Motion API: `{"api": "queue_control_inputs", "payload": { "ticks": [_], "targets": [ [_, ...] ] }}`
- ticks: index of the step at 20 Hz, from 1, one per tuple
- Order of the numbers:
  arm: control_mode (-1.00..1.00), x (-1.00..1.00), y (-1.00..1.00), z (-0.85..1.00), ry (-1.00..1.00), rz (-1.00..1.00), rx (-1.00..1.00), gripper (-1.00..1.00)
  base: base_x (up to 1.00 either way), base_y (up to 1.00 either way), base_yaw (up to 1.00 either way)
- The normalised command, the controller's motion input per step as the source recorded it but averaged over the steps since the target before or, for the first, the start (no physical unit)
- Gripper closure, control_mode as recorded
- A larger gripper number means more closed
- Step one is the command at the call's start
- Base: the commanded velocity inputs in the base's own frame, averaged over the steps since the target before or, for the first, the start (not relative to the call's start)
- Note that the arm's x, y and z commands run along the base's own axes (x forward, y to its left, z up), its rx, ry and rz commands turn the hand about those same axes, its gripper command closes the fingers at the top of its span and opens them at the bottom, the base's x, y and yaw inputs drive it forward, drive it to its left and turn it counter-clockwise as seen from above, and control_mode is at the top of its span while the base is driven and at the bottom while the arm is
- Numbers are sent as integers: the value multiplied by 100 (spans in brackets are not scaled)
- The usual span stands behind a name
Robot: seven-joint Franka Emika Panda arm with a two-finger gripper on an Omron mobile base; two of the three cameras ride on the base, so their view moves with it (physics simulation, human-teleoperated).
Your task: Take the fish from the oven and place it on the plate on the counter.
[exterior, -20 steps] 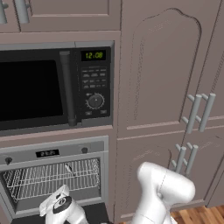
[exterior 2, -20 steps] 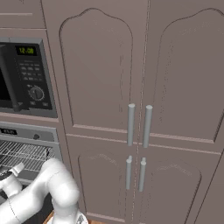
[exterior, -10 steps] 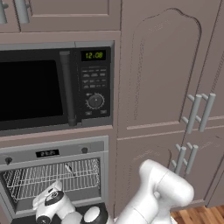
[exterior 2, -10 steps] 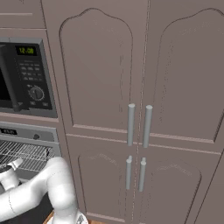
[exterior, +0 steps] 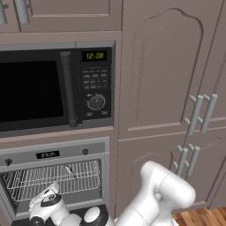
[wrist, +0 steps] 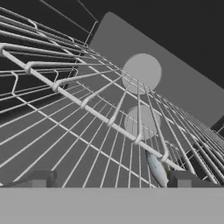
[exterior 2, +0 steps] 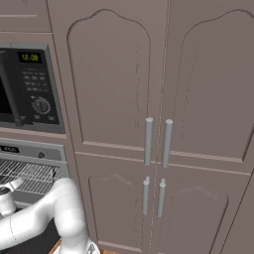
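The oven (exterior: 53,154) sits under the black microwave, its cavity showing and its wire rack (exterior: 53,178) pulled into sight. In the hand view a slender grey fish (wrist: 156,169) lies on the rack wires (wrist: 87,131), just left of my right fingertip (wrist: 183,179). My gripper (wrist: 109,181) is open, fingers spread wide with the fish and rack between them. In the left base view a small grey sliver (exterior: 69,171) on the rack looks like the fish, and my hand (exterior: 45,205) is low at the oven mouth. The plate and counter are out of view.
The microwave (exterior: 53,86) with its green clock hangs directly above the oven. Tall mauve cabinet doors (exterior 2: 158,99) with silver handles fill the wall to the right. The oven's grey back wall and round fan cover (wrist: 141,72) lie beyond the rack.
My hand has shifted a little left and slightly higher toward the oven mouth, and the arm's elbow has stayed at about the same height. The base and the cabinets stay put.
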Motion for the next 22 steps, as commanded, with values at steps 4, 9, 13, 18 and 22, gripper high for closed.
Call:
{"api": "queue_control_inputs", "payload": {
  "ticks": [4,9,13,18,22],
  "targets": [
    [-100,-11,-36,-64,-3,0,6,-100,0,0,0],
    [-100,-27,-34,-56,-7,0,9,-100,0,0,0],
    [-100,-10,-34,-80,-10,0,11,-100,0,0,0],
    [-100,0,-32,-100,-11,0,13,-100,0,0,0],
    [-100,0,-31,-100,-15,0,16,-100,0,0,0]
  ]
}}
